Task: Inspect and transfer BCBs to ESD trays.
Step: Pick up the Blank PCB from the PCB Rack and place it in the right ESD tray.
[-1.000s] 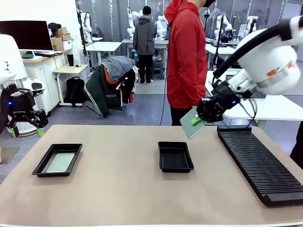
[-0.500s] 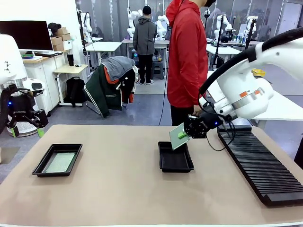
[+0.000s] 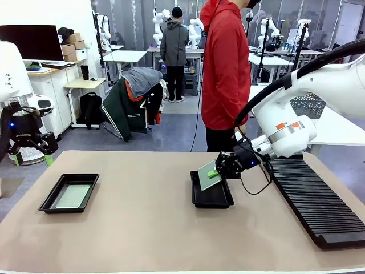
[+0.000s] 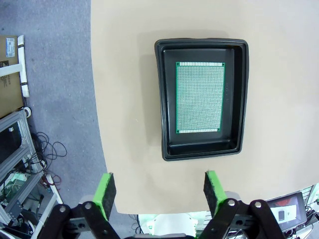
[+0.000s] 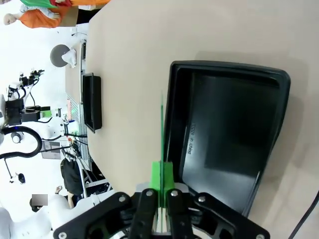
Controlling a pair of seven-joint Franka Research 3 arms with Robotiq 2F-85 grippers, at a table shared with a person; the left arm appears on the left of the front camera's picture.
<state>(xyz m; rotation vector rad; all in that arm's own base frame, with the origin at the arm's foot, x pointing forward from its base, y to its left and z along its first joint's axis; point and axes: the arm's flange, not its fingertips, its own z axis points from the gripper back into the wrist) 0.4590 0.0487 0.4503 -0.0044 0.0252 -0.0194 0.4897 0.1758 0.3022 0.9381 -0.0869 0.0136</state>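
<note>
The placing step was in hand: the right hand [image 3: 219, 169] was clamped on a pale-green BCB [image 3: 206, 174], held tilted just over the left rim of the middle ESD tray [image 3: 212, 197], whose floor looked bare. The next move, by my reckoning, called for levelling the board and lowering it inside the rim before letting go. The left hand [image 4: 158, 190] hung wide and empty above the left ESD tray [image 4: 201, 47], where another BCB [image 4: 200, 97] lay flat. From the wrist the held board showed only edge-on, so its face could not be read.
</note>
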